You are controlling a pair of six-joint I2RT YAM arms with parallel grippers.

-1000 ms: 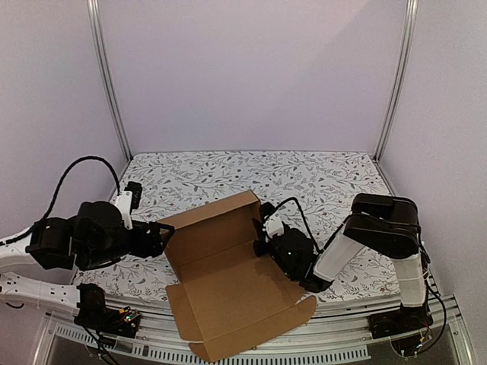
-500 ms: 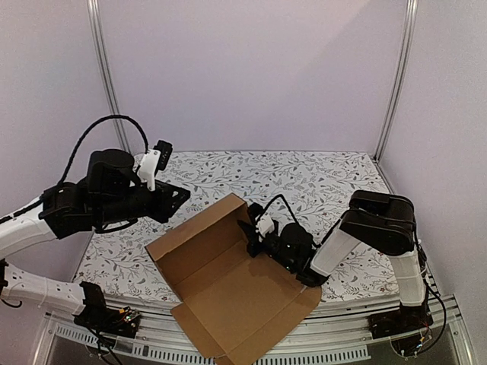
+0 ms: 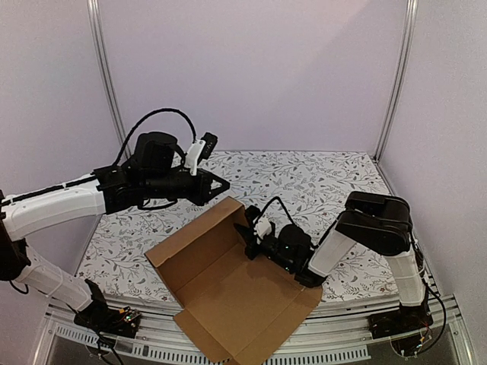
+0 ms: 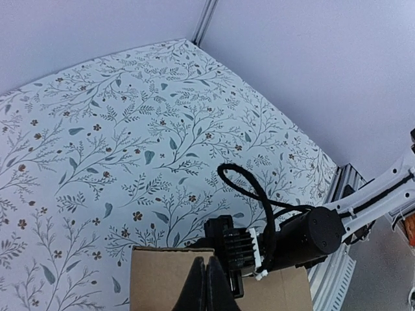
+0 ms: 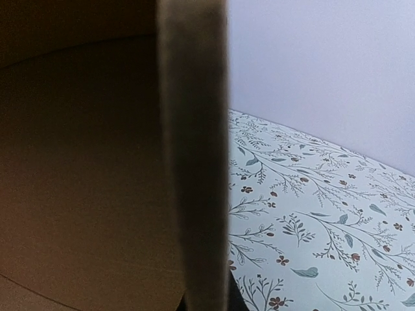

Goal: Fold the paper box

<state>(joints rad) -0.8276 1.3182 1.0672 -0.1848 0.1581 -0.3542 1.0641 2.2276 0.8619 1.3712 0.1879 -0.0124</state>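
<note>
- Seen from above, the paper box (image 3: 228,293) lies open on the table (image 3: 335,182), near the front edge and between the two arms.
- The box is plain and brown. Its back wall is tipped up, and its front flap sticks out past the front edge of the table.
- The left pincer (image 3: 221,185) is up in the air, just above the top of the tipped-up wall. It points to the right. It is closed and holds nothing.
- The right pincer (image 3: 249,234) is low down at the right end of that wall. It is closed and pinches the edge of the box there.
- In the left wrist view, the left pincer (image 4: 207,267) has its two fingers pressed together into a point.
- The top edge of the paper box (image 4: 155,285) is right under that point.
- Just behind the box is the right arm (image 4: 311,236), with a black cable (image 4: 249,188) looping over it.
- In the right wrist view, the paper box (image 5: 78,168) is very close and fills the left half.
- A thin edge of the cardboard runs straight up and down the middle. Only the tips of the pincer's own fingers can be seen here, at the bottom on both sides of that edge.
- On the right are the flowery table (image 5: 311,259) and a pale wall (image 5: 324,65).
</note>
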